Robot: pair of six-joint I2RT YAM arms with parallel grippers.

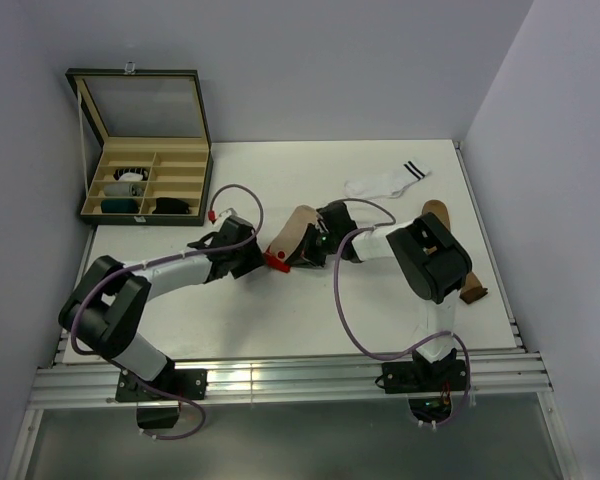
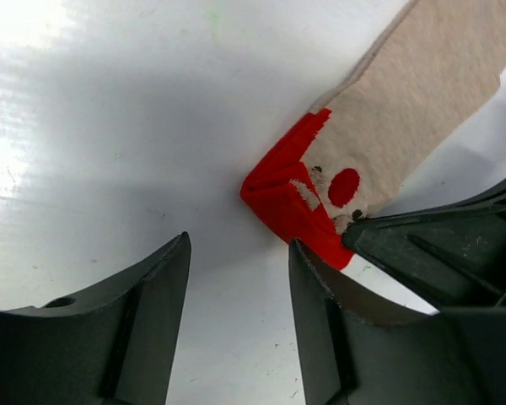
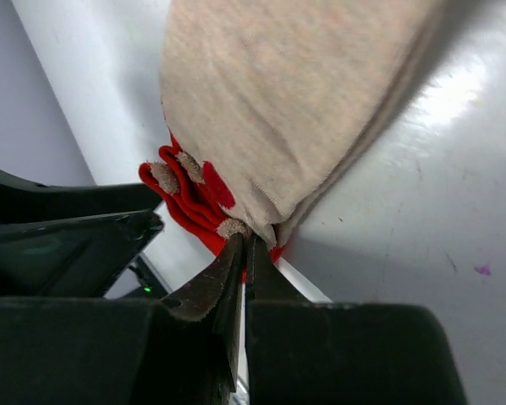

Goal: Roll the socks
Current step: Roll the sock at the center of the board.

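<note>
The beige sock (image 1: 298,225) lies near the middle of the counter (image 1: 270,320), its length running away and a little to the right and its red cuff (image 1: 277,260) at the near-left end; the cuff is folded back on itself in a small bunch, with beige patches and a red dot showing at the fold (image 2: 287,202).

The right end effector (image 1: 313,247) reaches in from the right and is pinched fully closed on the edge of the sock at the cuff (image 3: 236,229), fabric caught between its fingertips; the sock body (image 3: 278,110) spreads away from it across the counter.

The left end effector (image 2: 239,253) sits just left of the cuff with its fingers apart and nothing between them; bare counter shows in the gap, and the cuff lies just beyond the tips.

A white sock (image 1: 385,182) with black cuff stripes lies flat at the far right, apart from the arms; a brown sock (image 1: 437,212) lies on the right, partly hidden under the right arm.

A dark box (image 1: 145,218) with its lid raised stands at the far left; its compartments hold small dark and pale bundles (image 1: 130,188), too small to tell more.
</note>
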